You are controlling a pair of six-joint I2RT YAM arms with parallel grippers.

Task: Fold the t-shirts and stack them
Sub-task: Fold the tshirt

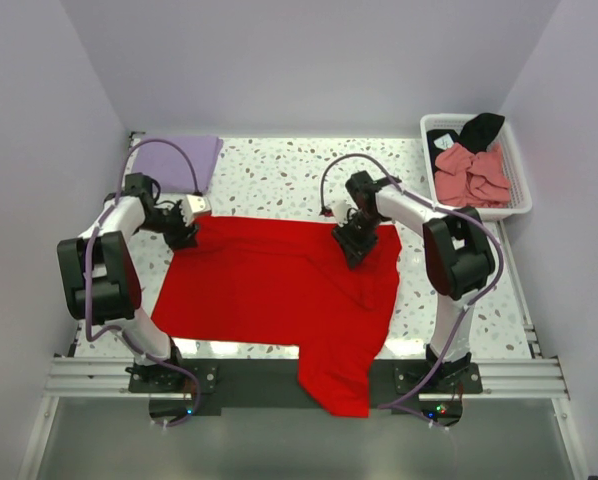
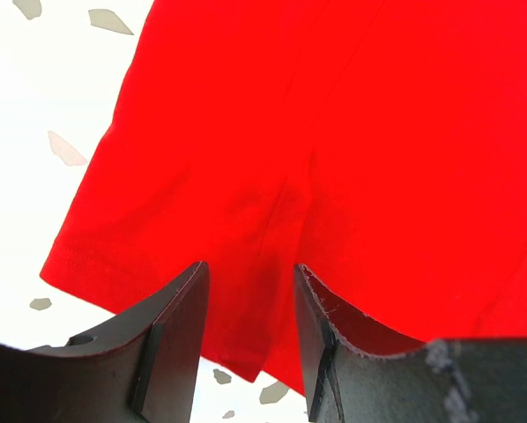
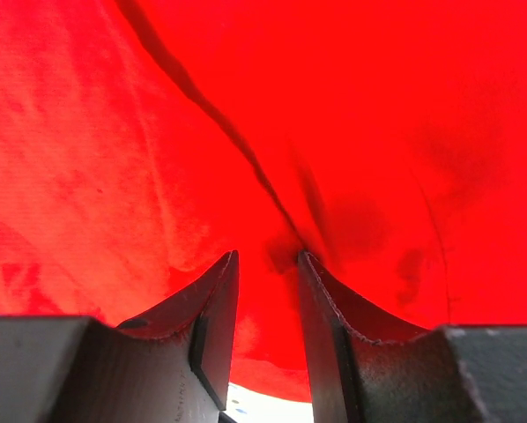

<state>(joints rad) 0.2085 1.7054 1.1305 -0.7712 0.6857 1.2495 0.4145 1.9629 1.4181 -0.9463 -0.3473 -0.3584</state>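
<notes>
- the red shirt (image 1: 279,285) lay spread over the middle of the bench (image 1: 279,175), mostly flat, with one part hanging over the near edge between the two arm bases.
- my left gripper (image 1: 184,232) sat at the shirt's far left corner. in the left wrist view its jaws stood a narrow way apart, and the shirt's hem and a faint crease showed in the gap.
- my right gripper (image 1: 347,243) was down on the shirt's far edge, toward the right side of the bench. its jaws were also only narrowly parted. in the right wrist view the tips pressed into the cloth where a dark crease bunched up against them.
- i could see speckled benchtop beside the shirt's hem in the left wrist view.
- the lavender shirt (image 1: 174,160) lay folded flat in the far left corner, only a small gap from the red one.
- the basket (image 1: 519,190) stood in the far right corner, with the salmon shirt (image 1: 469,175) crumpled inside it and the black shirt (image 1: 479,128) at its far end.
</notes>
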